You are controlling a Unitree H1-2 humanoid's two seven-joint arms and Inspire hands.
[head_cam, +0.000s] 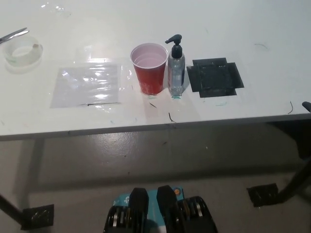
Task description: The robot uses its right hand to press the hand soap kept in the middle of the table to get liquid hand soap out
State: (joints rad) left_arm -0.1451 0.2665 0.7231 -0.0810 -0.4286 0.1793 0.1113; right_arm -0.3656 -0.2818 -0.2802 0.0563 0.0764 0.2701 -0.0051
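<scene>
Soap dispenser [176, 68], a clear bottle with a black pump head, stood upright near the middle of the white worktop [272, 39]. Its pump nozzle pointed toward picture left, over the rim of a red plastic cup [149, 68]. The cup stood upright just beside the bottle on its left, the two touching or nearly so; contact could not be confirmed. The cup's interior appeared pale and empty as far as could be seen.

On the bottle's other side, a black cross-shaped patch [214, 77] lay flat on the worktop, close to the bottle but apart from it. Left of the cup lay a clear plastic sheet [87, 85], flat and glossy. At the far left corner sat a roll of clear tape [23, 51], with a metal tool [13, 35] lying just behind it, only partly in frame.

Of the hands, only a dark tip was in view at the right edge, so whether each was released or clenched could not be told. Nothing touched the pump head.
</scene>
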